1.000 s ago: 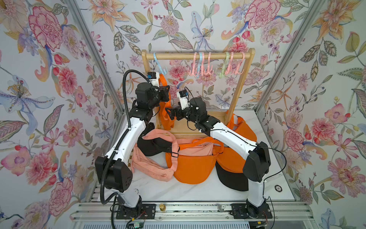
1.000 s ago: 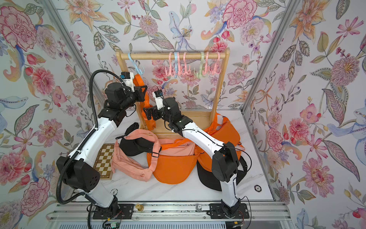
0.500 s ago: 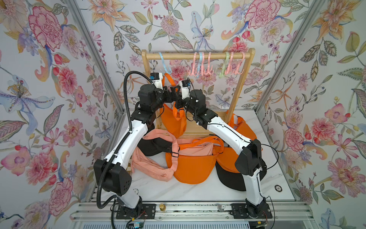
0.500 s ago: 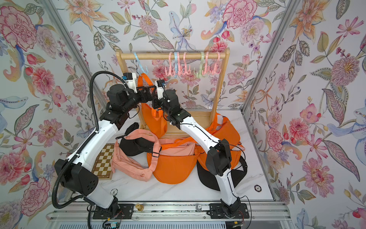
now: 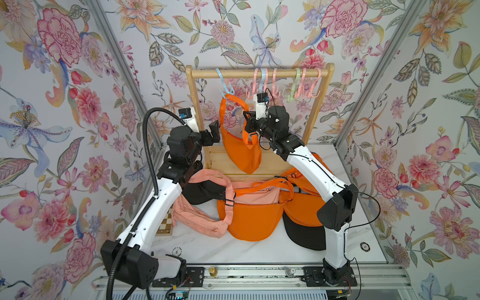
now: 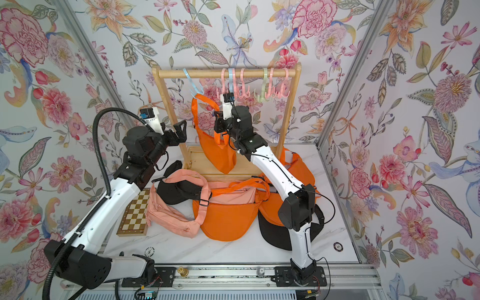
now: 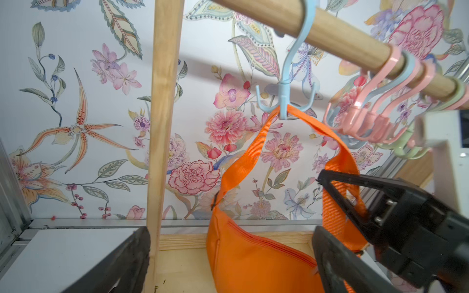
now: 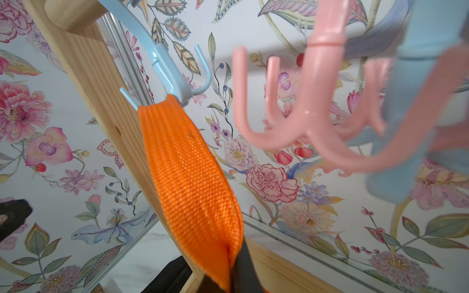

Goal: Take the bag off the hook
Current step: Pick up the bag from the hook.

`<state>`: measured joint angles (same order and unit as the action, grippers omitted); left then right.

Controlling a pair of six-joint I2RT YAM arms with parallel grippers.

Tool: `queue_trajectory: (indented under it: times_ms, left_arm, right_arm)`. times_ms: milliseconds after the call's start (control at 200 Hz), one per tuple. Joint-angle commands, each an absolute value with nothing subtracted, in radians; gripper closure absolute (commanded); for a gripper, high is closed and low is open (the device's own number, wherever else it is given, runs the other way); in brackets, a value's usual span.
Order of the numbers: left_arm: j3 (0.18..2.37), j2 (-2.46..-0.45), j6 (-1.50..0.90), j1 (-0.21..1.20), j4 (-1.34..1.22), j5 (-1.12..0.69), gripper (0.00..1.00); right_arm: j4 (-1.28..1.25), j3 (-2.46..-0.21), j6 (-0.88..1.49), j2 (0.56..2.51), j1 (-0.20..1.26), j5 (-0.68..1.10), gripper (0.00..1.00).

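I see a wooden rack at the back of the marble table, with pink, blue and green spare hooks bunched along its rail. In front lies a heap: a peach bag with its strap looped over a black one, an orange bag in the middle, another black bag to the right. A chessboard lies flat beside the peach bag, and two chips sit near the front edge
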<state>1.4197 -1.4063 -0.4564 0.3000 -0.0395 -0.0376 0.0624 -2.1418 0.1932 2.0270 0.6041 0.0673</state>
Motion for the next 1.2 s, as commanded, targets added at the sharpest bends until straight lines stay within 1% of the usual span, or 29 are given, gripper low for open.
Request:
queue_trajectory:
  times_ms: [0,55,185,300,380,405,440,465,485,515,520,530,545,576,606,651,701,726,876,1081,1196]
  left_arm:
    - [1.504,-1.550,-0.380,0.294,-0.010,-0.047,0.00]
    - [1.550,-1.620,-0.365,0.291,-0.008,-0.057,0.00]
    - [1.615,-1.698,-0.342,0.288,-0.071,-0.085,0.00]
    - [1.705,-1.778,-0.347,0.287,-0.074,-0.137,0.00]
    - [1.769,-1.829,-0.336,0.289,-0.074,-0.128,0.00]
    - [1.790,-1.845,-0.330,0.288,-0.075,-0.125,0.02]
    - [1.822,-1.869,-0.322,0.288,-0.073,-0.125,0.06]
    - [1.849,-1.883,-0.321,0.288,-0.070,-0.126,0.13]
    - [1.869,-1.897,-0.321,0.288,-0.069,-0.131,0.21]
    - [1.901,-1.916,-0.323,0.287,-0.063,-0.135,0.39]
    - [1.906,-1.919,-0.324,0.286,-0.061,-0.136,0.40]
    - [1.917,-1.924,-0.326,0.288,-0.058,-0.138,0.48]
    - [1.933,-1.933,-0.330,0.288,-0.051,-0.139,0.57]
    - [1.964,-1.948,-0.336,0.288,-0.042,-0.151,0.70]
    - [1.994,-1.961,-0.344,0.287,-0.026,-0.157,0.77]
    - [2.024,-1.973,-0.355,0.290,-0.010,-0.167,0.82]
    - [2.037,-1.971,-0.361,0.294,-0.002,-0.176,0.97]
    - [2.036,-1.966,-0.362,0.297,0.001,-0.171,1.00]
    - [2.035,-1.927,-0.351,0.311,0.035,-0.151,1.00]
    - [2.154,-1.920,-0.358,0.316,0.118,-0.134,1.00]
    - [2.182,-1.903,-0.349,0.326,0.129,-0.117,1.00]
  right_arm:
    - [0.099,-2.168,0.214,1.981,0.611,0.112,1.00]
    - [0.106,-2.168,0.216,1.977,0.608,0.115,1.00]
    - [0.114,-2.158,0.215,1.967,0.604,0.117,1.00]
    - [0.120,-2.154,0.212,1.959,0.596,0.113,1.00]
    - [0.120,-2.145,0.212,1.951,0.592,0.115,1.00]
    - [0.120,-2.142,0.212,1.947,0.591,0.118,1.00]
    - [0.120,-2.137,0.211,1.943,0.591,0.121,1.00]
    - [0.119,-2.133,0.211,1.939,0.591,0.121,1.00]
    - [0.118,-2.130,0.211,1.937,0.591,0.122,1.00]
    - [0.119,-2.126,0.210,1.934,0.589,0.124,1.00]
    - [0.119,-2.125,0.210,1.933,0.591,0.124,1.00]
    - [0.118,-2.124,0.209,1.934,0.589,0.123,1.00]
    - [0.118,-2.124,0.210,1.932,0.589,0.124,1.00]
    - [0.118,-2.123,0.210,1.930,0.589,0.124,1.00]
    - [0.118,-2.124,0.209,1.931,0.589,0.123,1.00]
    - [0.118,-2.129,0.211,1.931,0.589,0.123,1.00]
    - [0.118,-2.141,0.211,1.934,0.589,0.126,1.00]
    - [0.118,-2.149,0.213,1.939,0.591,0.129,1.00]
    - [0.107,-2.227,0.221,1.968,0.601,0.145,1.00]
    - [0.087,-2.412,0.214,2.058,0.639,0.184,1.00]
    - [0.062,-2.484,0.213,2.097,0.643,0.211,1.00]
